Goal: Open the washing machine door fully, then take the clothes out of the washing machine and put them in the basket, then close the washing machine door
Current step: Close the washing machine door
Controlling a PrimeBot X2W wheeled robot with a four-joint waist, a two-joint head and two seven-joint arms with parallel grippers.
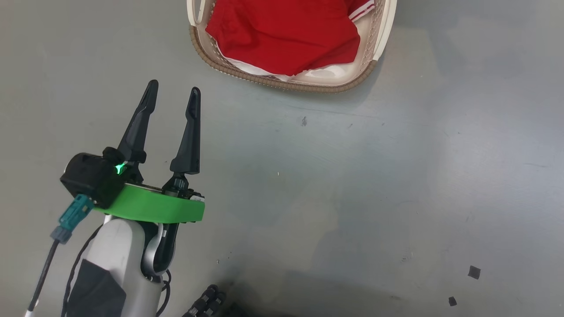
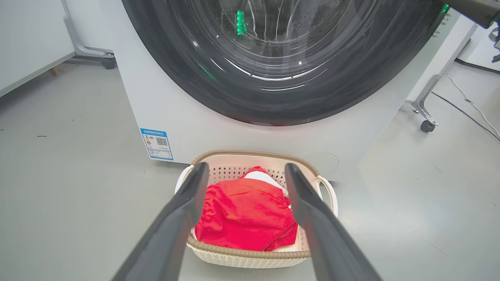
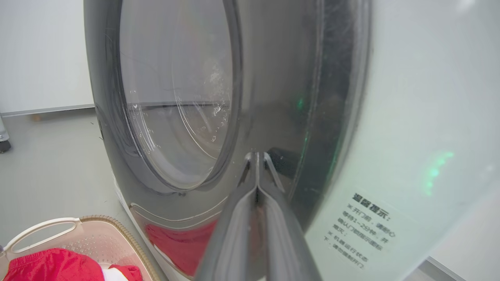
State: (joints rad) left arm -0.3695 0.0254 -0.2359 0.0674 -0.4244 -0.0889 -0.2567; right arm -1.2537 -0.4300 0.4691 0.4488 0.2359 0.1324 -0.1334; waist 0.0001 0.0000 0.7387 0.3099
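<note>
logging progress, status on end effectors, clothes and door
Left end effector open, empty. Right end effector shut, tips on washing machine door. Clothes in basket. Nothing blocking door.

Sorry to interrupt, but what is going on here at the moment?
The robot is finishing a laundry job. The red clothes already lie in the basket on the floor before the washing machine. Its right tool, shut, has its tips at the black ring of the washing machine door, which looks closed or nearly so. The left tool hangs open above the floor, holding nothing.
</note>
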